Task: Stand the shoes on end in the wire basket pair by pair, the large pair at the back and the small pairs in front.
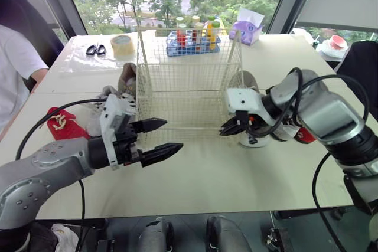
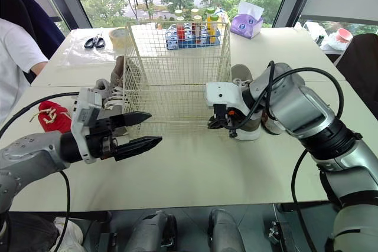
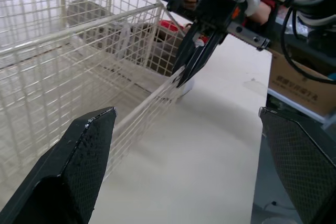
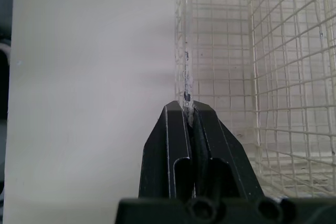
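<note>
The wire basket (image 1: 189, 90) stands at the centre of your head view, on the table (image 1: 236, 175).

1. Right gripper (image 1: 224, 130): it sits at centre-right of the frame, against the front right corner of the wire basket. In the right wrist view its fingers (image 4: 170, 145) are pressed together on the basket's top front edge wire.
2. Left gripper (image 1: 171, 135): it sits at lower centre-left, just in front of the basket's front left corner and apart from it. Its fingers are spread wide and hold nothing.
3. Shoes: all lie outside the basket.
   - The white sneaker (image 2: 115, 95) and the red shoe (image 1: 62, 123) are at centre-left, behind the left gripper.
   - The grey shoe (image 1: 248, 81) is beside the basket's right wall, just behind the right gripper.
</note>
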Motion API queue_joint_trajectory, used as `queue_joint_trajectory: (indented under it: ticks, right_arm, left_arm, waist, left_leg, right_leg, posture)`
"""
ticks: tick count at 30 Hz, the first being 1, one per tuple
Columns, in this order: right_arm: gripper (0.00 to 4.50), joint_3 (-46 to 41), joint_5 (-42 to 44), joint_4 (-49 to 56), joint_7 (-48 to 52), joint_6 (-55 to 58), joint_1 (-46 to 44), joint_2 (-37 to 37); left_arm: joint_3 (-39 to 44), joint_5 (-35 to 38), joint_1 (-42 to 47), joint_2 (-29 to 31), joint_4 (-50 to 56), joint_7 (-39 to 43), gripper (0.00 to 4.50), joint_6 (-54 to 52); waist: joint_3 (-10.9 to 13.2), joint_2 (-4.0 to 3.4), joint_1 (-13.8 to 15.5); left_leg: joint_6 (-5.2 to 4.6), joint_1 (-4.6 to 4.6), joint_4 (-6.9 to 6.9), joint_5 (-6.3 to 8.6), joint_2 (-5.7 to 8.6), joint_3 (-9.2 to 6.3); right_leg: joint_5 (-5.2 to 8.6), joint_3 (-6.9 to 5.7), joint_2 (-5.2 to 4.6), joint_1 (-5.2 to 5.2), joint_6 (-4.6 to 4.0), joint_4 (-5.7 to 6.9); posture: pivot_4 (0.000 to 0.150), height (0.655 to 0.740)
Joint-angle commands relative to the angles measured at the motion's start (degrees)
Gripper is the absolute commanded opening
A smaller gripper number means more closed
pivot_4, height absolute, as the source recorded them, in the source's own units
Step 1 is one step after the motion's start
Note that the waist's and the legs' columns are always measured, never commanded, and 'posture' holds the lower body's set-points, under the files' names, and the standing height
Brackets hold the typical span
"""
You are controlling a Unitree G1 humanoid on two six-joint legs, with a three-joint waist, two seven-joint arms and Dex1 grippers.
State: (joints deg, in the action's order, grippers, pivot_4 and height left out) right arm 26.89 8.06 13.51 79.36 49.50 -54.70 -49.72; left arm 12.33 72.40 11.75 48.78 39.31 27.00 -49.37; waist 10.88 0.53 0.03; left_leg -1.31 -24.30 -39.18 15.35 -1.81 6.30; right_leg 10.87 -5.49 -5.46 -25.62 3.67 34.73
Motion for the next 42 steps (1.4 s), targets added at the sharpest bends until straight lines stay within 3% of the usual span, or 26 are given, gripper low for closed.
queue_joint_trajectory:
  ticks: [1, 4, 7, 12, 15, 18, 23, 29, 35, 40, 42]
  right_arm:
    - [0.65, -2.04, -0.14, 0.96, -2.52, -2.59, 0.51, 1.03]
    - [1.88, -6.99, 3.61, 1.91, -3.82, -0.3, -0.25, 2.02]
    - [3.44, -15.83, 12.02, 4.57, -4.68, 8.33, -2.97, 3.65]
    - [3.44, -33.95, 20.28, 7.72, -15.78, 22.64, -5.81, 7.36]
    - [3.44, -43.95, 15.44, 7.82, -30.04, 22.2, -1.51, 11.82]
    - [4.36, -49.14, 13.22, 11.46, -37.51, 18.3, 8.95, 14.26]
    - [4.44, -53.98, 10.03, 18.13, -50.71, 9.94, 27.0, 25.87]
    - [4.44, -50.81, 9.54, 18.68, -54.26, 0.74, 39.57, 29.68]
    - [4.44, -48.25, 9.26, 11.13, -56.58, -5.97, 43.15, 31.13]
    - [4.44, -44.74, 8.76, 5.83, -58.32, -10.94, 43.11, 32.81]
    - [3.92, -42.52, 7.92, 5.61, -59.71, -11.81, 43.31, 33.47]
  left_arm:
    - [0.3, 0.2, 1.39, -0.16, -0.1, 0.79, 4.5, 0.87]
    - [0.28, 1.93, 1.89, -0.65, -0.52, 0.78, 4.5, 0.65]
    - [0.42, 4.4, 1.84, -1.53, -0.77, 0.13, 4.5, 0.38]
    - [0.98, 7.18, 0.06, -5.63, -2.49, -4.08, 4.5, 1.74]
    - [1.66, 9.11, -2.08, -7.5, -3.3, -5.26, 4.5, 2.18]
    - [2.15, 15.2, -3.87, -8.63, -2.83, -7.61, 4.5, 2.36]
    - [-1.1, 11.81, -10.82, -6.64, 1.49, -5.72, 4.5, 0.48]
    - [-3.53, 8.89, -14.28, -7.22, 2.97, -5.51, 4.5, 1.62]
    - [-4.51, 7.02, -13.91, -7.46, 2.45, -5.52, 4.5, 2.03]
    - [-2.15, 10.62, -11.98, -9.72, -1.04, -8.13, 4.5, 3.67]
    - [-1.96, 9.1, -12.26, -8.23, -1.14, -6.79, 4.5, 2.95]
  waist:
    - [0.0, 0.0, -0.2]
    - [0.0, 0.0, -0.47]
    - [0.02, -0.01, -0.53]
    - [-0.03, 0.08, -0.39]
    - [-0.06, 0.13, -0.36]
    - [-0.14, 0.24, 0.51]
    - [-0.13, 0.12, 0.61]
    - [-0.11, -0.08, 0.64]
    - [-0.11, -0.08, 0.53]
    - [-0.12, -0.06, 0.58]
    - [-0.13, -0.07, 0.53]
  left_leg:
    - [0.0, 0.04, -0.01, 0.0, 0.0, 0.0]
    - [0.0, 0.06, -0.02, -0.01, 0.01, -0.07]
    - [0.14, 0.03, -0.02, -0.1, 0.01, -0.1]
    - [0.05, -0.01, -0.02, -0.05, 0.01, -0.16]
    - [-0.16, 0.04, -0.03, 0.08, 0.02, -0.17]
    - [-0.16, 0.05, -0.04, 0.08, 0.03, -0.2]
    - [0.07, 0.04, -0.03, -0.06, 0.05, -0.12]
    - [-0.12, 0.08, 0.0, 0.04, 0.02, -0.15]
    - [-0.13, 0.23, 0.01, 0.05, 0.01, -0.18]
    - [-0.14, 0.28, 0.01, 0.05, 0.01, -0.21]
    - [-0.15, 0.28, 0.01, 0.06, 0.0, -0.22]
  right_leg:
    - [0.0, 0.01, -0.01, 0.0, 0.0, 0.09]
    - [0.02, 0.01, -0.01, -0.03, -0.01, 0.27]
    - [0.01, 0.02, 0.0, -0.08, 0.0, 0.37]
    - [0.01, 0.0, -0.03, -0.09, 0.0, 0.39]
    - [0.01, 0.01, -0.04, -0.04, -0.01, 0.39]
    - [0.01, -0.03, -0.05, 0.03, -0.01, 0.37]
    - [0.01, 0.01, -0.06, -0.04, 0.01, 0.41]
    - [0.14, 0.03, 0.02, -0.05, -0.2, 0.39]
    - [0.2, 0.03, 0.04, 0.09, -0.28, 0.38]
    - [0.21, 0.03, 0.04, 0.16, -0.3, 0.37]
    - [0.21, 0.03, 0.05, 0.16, -0.3, 0.36]
  posture:
    - [0.15, 0.74]
    - [0.15, 0.74]
    - [0.15, 0.74]
    - [0.15, 0.74]
    - [0.15, 0.74]
    - [0.15, 0.74]
    - [0.15, 0.74]
    - [0.15, 0.74]
    - [0.15, 0.74]
    - [0.15, 0.74]
    - [0.15, 0.74]
